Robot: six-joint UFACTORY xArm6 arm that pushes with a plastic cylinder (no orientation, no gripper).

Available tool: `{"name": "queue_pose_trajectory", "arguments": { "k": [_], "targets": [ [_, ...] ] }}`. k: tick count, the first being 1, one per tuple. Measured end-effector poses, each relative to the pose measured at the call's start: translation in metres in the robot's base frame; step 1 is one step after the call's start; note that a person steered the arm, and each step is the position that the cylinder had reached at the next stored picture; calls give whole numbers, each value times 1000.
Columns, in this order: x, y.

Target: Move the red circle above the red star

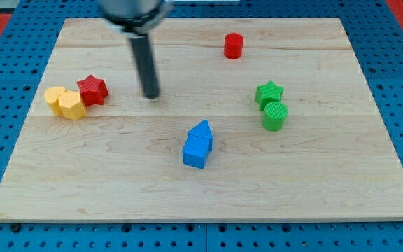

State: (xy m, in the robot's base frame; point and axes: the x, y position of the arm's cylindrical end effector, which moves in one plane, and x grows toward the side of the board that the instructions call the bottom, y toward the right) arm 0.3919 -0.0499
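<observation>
Blue blocks [199, 144] nearest; left to right are noted red star [92, 89] beside yellow blocks [65, 102], my tip [151, 95], fingers absent, nothing held, red circle [234, 45] at tabletop [117, 175] top: light, rigid, slippery, best pushed from its right side.

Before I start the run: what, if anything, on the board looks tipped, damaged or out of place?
Nothing stands out. The red circle, red star, two yellow blocks, green star, green circle and two blue blocks sit flat on the board. My tip touches none.
</observation>
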Motion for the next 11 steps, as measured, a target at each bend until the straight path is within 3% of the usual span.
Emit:
{"name": "queue_pose_trajectory", "arguments": {
  "k": [1, 2, 3, 4, 6, 8, 9, 11],
  "targets": [
    [-20, 95],
    [-66, 168],
    [-129, 182],
    [-137, 116],
    [-82, 94],
    [-81, -31],
    [-73, -17],
    [-51, -69]
  ]
}}
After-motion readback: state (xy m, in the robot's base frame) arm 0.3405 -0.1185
